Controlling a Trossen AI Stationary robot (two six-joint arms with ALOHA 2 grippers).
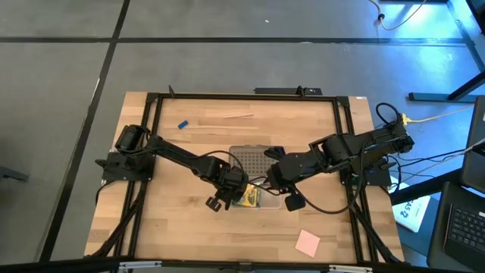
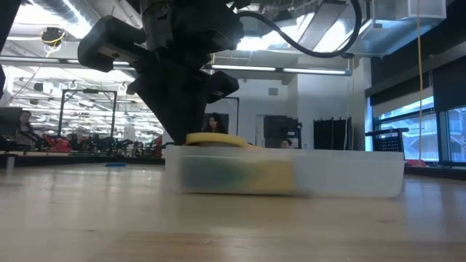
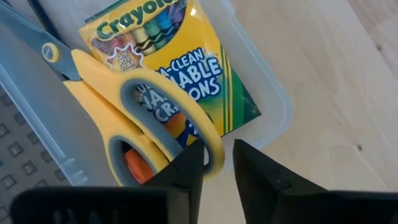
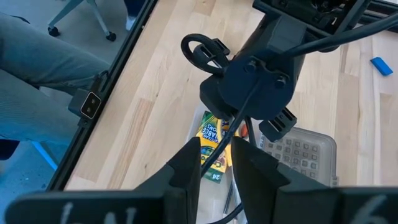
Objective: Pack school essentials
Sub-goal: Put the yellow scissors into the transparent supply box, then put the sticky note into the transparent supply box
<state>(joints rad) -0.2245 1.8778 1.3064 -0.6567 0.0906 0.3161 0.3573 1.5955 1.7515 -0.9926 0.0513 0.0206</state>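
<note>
The yellow-handled scissors (image 3: 106, 81) lie across the green-and-yellow crayon box (image 3: 180, 68) inside the clear plastic case (image 3: 273, 106). In the low view their handle (image 2: 215, 138) shows just above the case wall (image 2: 349, 175). My left gripper (image 3: 219, 158) is over the case's near end (image 1: 261, 206), slightly open around the scissors' handle. My right gripper (image 4: 216, 155) hovers above the case (image 1: 274, 176), its fingers a narrow gap apart with nothing between them. The pink sticky-note pad (image 1: 307, 243), the blue eraser (image 1: 183, 123) and a thin reddish pencil (image 1: 239, 116) lie flat on the table. My left gripper has the rim of the scissors' outer handle loop (image 3: 214, 140) between its two parted fingers, coming from above and pointing down. The scissors lie flat on the crayon box, blades (image 3: 25, 25) pointing toward the case's right side.
The grey perforated lid (image 1: 250, 159) covers the case's far half. Something orange (image 3: 134, 165) shows under the scissors' handle. A black frame (image 1: 227, 95) borders the wooden table. Bare wood lies to the left and near side of the case. People sit in the room beyond the table.
</note>
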